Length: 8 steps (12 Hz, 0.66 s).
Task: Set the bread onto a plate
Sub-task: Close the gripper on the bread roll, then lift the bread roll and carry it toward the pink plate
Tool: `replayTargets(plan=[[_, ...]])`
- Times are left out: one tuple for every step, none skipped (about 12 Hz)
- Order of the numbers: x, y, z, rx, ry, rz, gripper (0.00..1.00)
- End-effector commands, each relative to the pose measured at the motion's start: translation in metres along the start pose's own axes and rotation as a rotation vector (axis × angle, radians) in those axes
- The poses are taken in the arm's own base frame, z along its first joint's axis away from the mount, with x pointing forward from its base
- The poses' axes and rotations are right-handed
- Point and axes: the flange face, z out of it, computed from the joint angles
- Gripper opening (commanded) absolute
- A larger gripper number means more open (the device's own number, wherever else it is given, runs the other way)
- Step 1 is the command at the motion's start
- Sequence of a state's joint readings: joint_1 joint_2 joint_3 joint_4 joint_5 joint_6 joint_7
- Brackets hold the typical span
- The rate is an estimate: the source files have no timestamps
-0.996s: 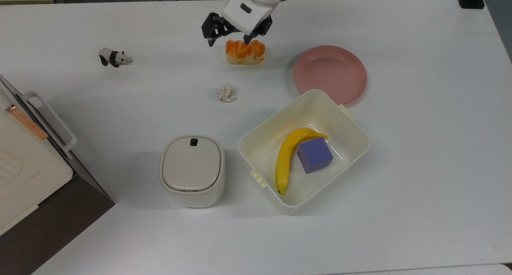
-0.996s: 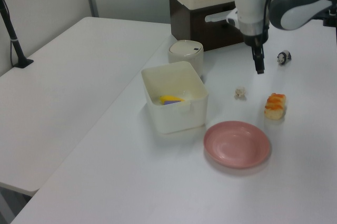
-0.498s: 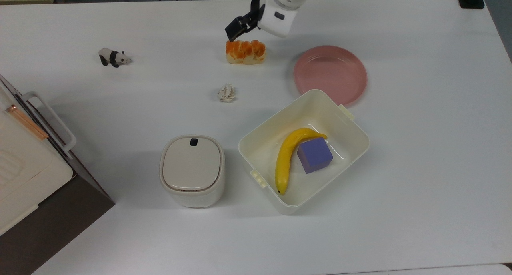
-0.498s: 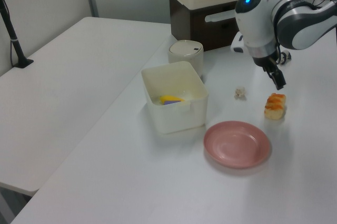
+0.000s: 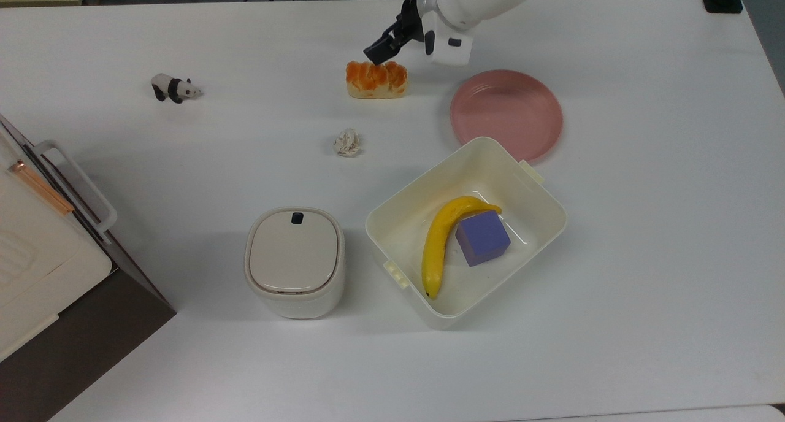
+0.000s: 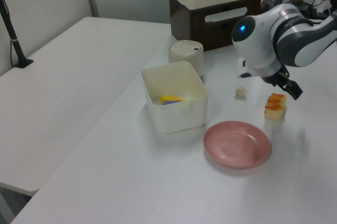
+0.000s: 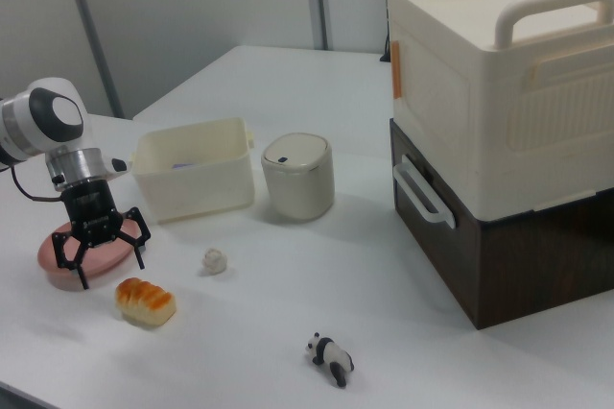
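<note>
The desk [image 5: 644, 287] carries it all. The cream bin [image 5: 539, 226], well in from the edges, holds a banana [image 5: 438, 244] and a purple cube [image 5: 482, 238]; the lidded canister [image 5: 294, 259] is closed. The pink plate [image 5: 506, 112] is bare, its near rim tucked behind the bin. The bread [image 5: 376, 80] lies toward the top view's far edge, beside the plate. The claw [image 7: 99, 253] hangs spread wide and empty just above the loaf; coming down off-centre, it could nudge the loaf away or pinch only its soft crust.
</note>
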State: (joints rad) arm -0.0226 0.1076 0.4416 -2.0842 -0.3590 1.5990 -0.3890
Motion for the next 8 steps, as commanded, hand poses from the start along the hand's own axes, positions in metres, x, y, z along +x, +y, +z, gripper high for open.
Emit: replayTargets(plan=[[0.023,0.015,0.015,-0.029,-0.064,-0.058,0.98],[0.031,0.019,0.026,-0.048,-0.092,-0.056,0.98],[0.036,0.025,0.030,-0.070,-0.105,-0.061,0.98],[0.038,0.028,0.034,-0.079,-0.113,-0.065,0.98],[0.038,0.028,0.036,-0.083,-0.117,-0.068,0.98],[0.038,0.027,0.037,-0.082,-0.121,-0.071,0.98],[0.039,0.026,0.037,-0.083,-0.121,-0.076,0.98],[0.039,0.025,0.037,-0.084,-0.121,-0.078,0.94]])
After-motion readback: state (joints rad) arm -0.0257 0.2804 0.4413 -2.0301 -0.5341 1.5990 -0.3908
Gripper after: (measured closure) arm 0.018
